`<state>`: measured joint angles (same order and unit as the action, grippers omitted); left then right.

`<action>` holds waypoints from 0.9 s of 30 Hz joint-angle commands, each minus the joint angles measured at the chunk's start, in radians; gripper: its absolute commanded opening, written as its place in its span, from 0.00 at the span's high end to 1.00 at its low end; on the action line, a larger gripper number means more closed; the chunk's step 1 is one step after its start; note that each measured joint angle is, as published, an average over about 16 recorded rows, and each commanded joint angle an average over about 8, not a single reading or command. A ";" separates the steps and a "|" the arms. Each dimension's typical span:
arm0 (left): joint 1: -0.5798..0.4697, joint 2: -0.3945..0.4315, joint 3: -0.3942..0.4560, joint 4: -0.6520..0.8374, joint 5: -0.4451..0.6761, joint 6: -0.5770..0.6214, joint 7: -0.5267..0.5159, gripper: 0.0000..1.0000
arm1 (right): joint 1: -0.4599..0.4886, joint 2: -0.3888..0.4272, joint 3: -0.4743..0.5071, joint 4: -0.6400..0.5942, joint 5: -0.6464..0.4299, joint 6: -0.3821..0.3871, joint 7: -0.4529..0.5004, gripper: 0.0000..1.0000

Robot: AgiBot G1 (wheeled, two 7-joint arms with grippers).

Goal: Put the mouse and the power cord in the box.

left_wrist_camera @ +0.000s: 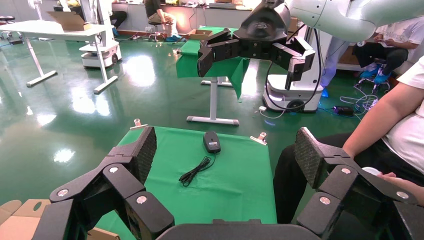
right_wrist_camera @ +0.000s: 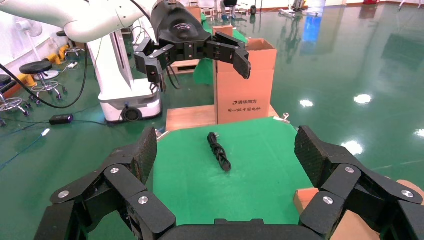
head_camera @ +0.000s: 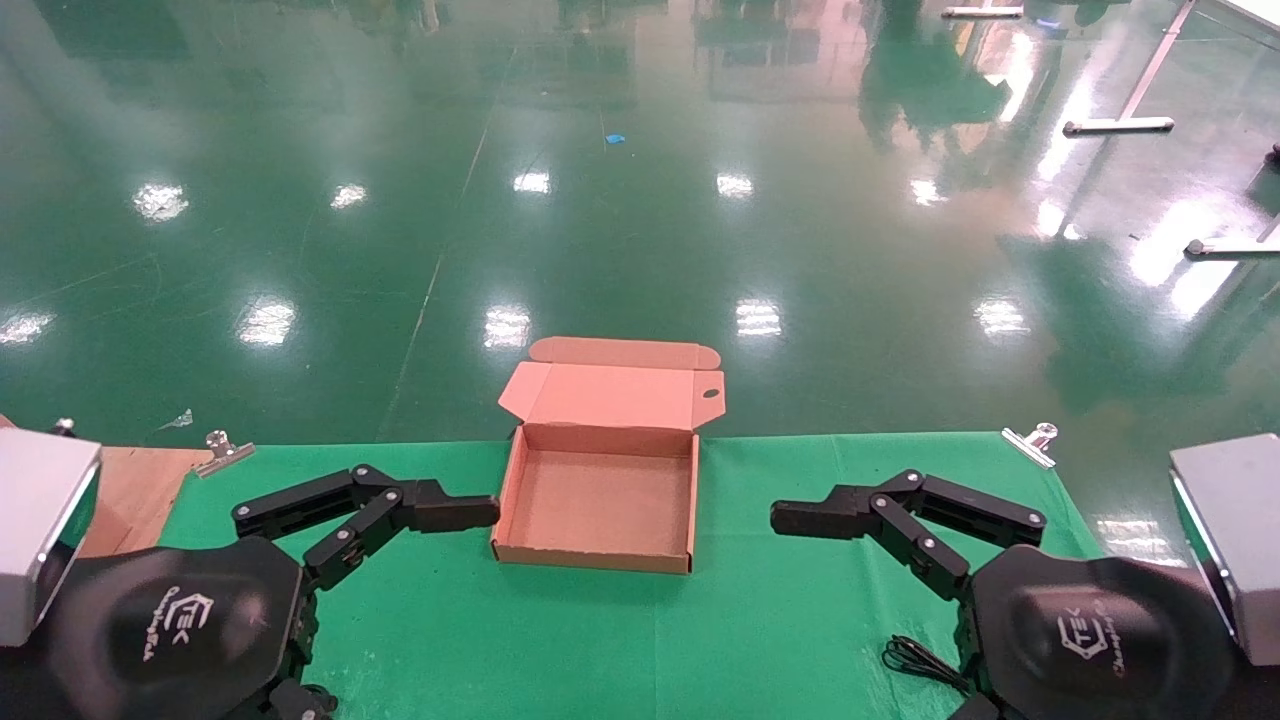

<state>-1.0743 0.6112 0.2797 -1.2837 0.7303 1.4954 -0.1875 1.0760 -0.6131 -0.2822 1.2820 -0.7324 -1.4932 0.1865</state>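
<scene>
the box [head_camera: 598,500] is seen open at the desk's [head_camera: 780,620] far edge, empty. left gripper [left_wrist_camera: 225,165] and right gripper [right_wrist_camera: 222,160] are held spread, empty. the mouse [left_wrist_camera: 211,142], light and slick, is best pinched across its sides; the limp power cord [right_wrist_camera: 218,152] at mid-bundle.

Bright overhead lamps flood the room, and the glossy green floor [head_camera: 640,200] throws them back as white patches of glare. The green cloth on the bench [head_camera: 780,620] is evenly lit, with only soft, short shadows beside the box [head_camera: 600,480]. Everything looks sharp; straight lines bend slightly toward the edges.
</scene>
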 commanded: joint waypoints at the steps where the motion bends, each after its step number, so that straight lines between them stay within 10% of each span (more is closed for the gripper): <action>1: 0.000 0.000 0.000 0.000 0.000 0.000 0.000 0.00 | 0.000 0.000 0.000 0.000 0.000 0.000 0.000 0.00; 27: 0.000 0.000 0.000 0.000 0.000 0.000 0.000 0.00 | 0.000 0.000 0.000 0.000 0.000 0.000 0.000 0.00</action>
<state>-1.0752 0.6111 0.2804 -1.2833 0.7321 1.4949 -0.1865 1.0759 -0.6130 -0.2820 1.2821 -0.7323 -1.4934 0.1865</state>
